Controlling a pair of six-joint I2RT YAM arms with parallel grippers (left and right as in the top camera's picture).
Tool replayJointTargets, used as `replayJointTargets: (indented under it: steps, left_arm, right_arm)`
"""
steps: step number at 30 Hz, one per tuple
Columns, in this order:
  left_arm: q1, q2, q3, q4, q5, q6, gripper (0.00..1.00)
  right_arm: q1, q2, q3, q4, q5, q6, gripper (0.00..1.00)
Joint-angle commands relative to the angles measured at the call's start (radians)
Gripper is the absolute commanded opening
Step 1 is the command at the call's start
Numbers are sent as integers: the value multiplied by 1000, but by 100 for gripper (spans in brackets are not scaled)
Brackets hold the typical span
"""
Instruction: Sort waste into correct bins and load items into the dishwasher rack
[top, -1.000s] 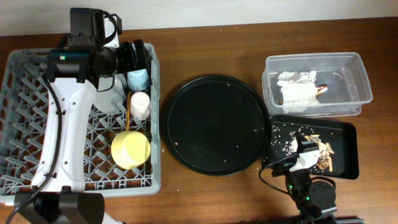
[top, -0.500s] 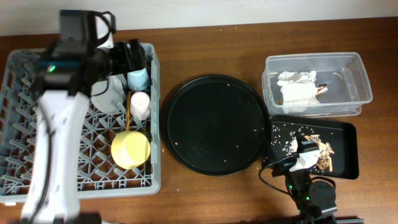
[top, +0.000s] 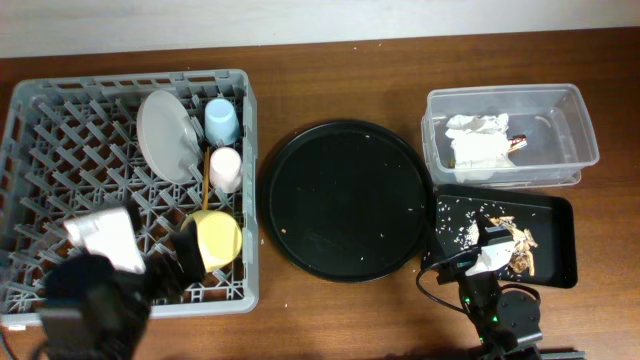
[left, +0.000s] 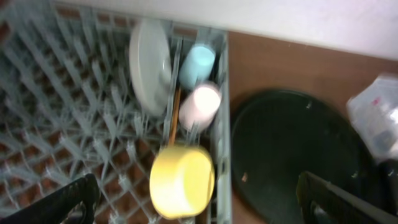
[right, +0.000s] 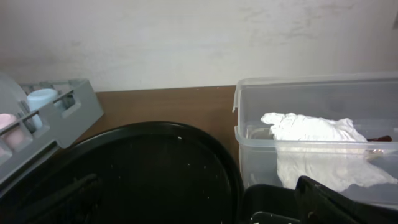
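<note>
Judging everything sorted, I'd park slowly: left tool (left: 198, 183) gapes wide, empty, above the rack (top: 40, 150) at nine o'clock, bowl (top: 211, 240) inside; right tool (right: 198, 182) equally spread, empty.

We see the left arm (top: 95, 290) only as a blur, the chopsticks (top: 206, 178) half hidden beside the plate (top: 165, 135).

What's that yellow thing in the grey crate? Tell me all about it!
It's a yellow bowl, round and smooth, plastic by the look. It sits among the pegs of the grey rack, near the side closest to the round black tray. A pink cup lies behind it, and wooden chopsticks run toward its rim. Whether it is upside down is unclear.
</note>
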Motion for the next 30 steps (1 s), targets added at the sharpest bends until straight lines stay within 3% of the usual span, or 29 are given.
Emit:
replayJointTargets:
  steps: [1, 7, 12, 14, 20, 25, 27, 30]
  left_arm:
    - [5, -229, -285, 47, -14, 19, 99]
    - [50, -512, -671, 447, -7, 15, 99]
    - [50, -625, -936, 1065, -7, 16, 99]
    - [50, -658, -1014, 1186, -8, 16, 99]
    - [51, -657, -1134, 1176, -15, 30, 99]
    - [51, -657, -1134, 1004, -15, 161, 99]
    - [50, -657, -1134, 992, -14, 249, 99]
    - [50, -657, -1134, 992, -10, 278, 99]
  right_arm:
    - [-8, -6, -5, -6, 12, 11, 99]
    - [-8, -6, -5, -6, 12, 11, 99]
    - [-8, -6, -5, -6, 12, 11, 99]
    - [-8, -6, -5, -6, 12, 11, 99]
    - [-8, -6, -5, -6, 12, 11, 99]
    - [-8, -6, -5, -6, 12, 11, 99]
    - [-8, -6, -5, -6, 12, 11, 99]
    - [-8, -6, -5, -6, 12, 11, 99]
